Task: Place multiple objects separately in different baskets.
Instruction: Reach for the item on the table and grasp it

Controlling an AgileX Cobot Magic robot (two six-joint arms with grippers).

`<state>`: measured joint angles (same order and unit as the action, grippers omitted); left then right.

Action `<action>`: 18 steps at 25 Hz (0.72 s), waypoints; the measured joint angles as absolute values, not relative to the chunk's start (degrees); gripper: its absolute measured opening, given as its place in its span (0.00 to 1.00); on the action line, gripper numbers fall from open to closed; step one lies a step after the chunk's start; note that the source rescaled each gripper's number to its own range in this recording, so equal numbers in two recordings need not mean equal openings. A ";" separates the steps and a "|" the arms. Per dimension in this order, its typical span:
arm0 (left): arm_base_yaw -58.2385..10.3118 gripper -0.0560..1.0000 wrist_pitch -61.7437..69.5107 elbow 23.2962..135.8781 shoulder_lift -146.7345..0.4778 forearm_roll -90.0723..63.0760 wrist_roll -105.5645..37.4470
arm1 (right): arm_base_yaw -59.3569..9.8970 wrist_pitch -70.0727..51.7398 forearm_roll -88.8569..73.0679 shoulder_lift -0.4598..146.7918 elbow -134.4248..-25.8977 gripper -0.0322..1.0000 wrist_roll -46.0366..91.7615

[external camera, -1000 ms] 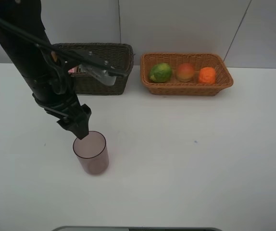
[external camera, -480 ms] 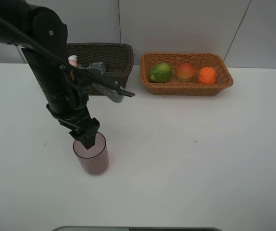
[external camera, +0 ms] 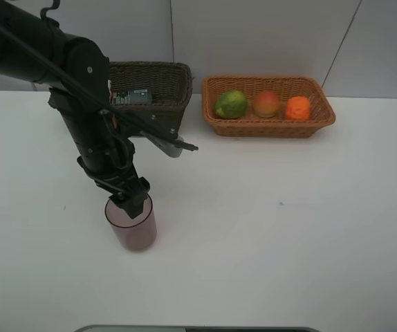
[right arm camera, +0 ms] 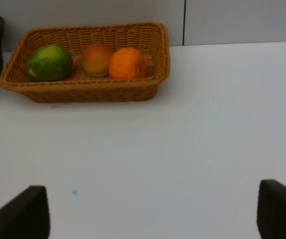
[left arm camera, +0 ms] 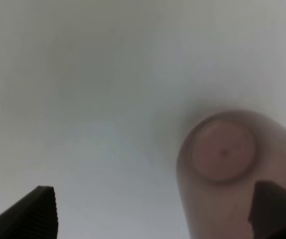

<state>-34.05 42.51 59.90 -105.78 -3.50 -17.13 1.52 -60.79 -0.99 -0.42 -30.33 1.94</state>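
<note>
On the white table (external camera: pixel 288 242), the translucent mauve plastic cup (external camera: pixel 131 225) stands upright in the lower left of the exterior high view, well apart from both baskets. The left end effector (external camera: pixel 131 202) hangs right at the cup's rim, on its upper side; in the left wrist view its two dark fingertips (left arm camera: pixel 31 214) stand spread as wide as they go, with the cup (left arm camera: pixel 222 164) near one of them and part of its wall between them, not yet gripped (the view is too blurred to say whether that fingertip touches the rim).

The dark brown wicker basket (external camera: pixel 164 83) sits at the upper left, partly hidden by the arm; a grey-green item shows inside it, too covered to name. Just beside it, upper centre-right, the orange-tan wicker basket (external camera: pixel 268 124) holds a row of three: the green-yellow fruit (external camera: pixel 231 104), the red-yellow peach (external camera: pixel 266 103) and the orange (external camera: pixel 297 108).

The right end effector (right arm camera: pixel 148 214) shows only in its own wrist view, fingertips parted wide over bare table, holding nothing, facing the orange-tan basket (right arm camera: pixel 88 92).
</note>
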 joint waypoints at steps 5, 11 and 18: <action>-34.05 1.00 42.29 59.90 -106.71 -3.50 -18.07 | 1.52 -60.79 -0.99 -0.42 -30.33 0.78 1.94; -34.05 1.00 41.79 59.90 -109.31 -3.50 -18.41 | 1.52 -60.79 -0.99 -0.42 -30.33 0.78 1.94; -34.05 0.88 41.12 59.90 -109.33 -3.50 -18.41 | 1.52 -60.79 -0.99 -0.42 -30.33 0.78 1.94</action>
<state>-34.05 41.12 59.90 -109.33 -3.50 -18.41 1.52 -60.79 -0.99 -0.42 -30.33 1.94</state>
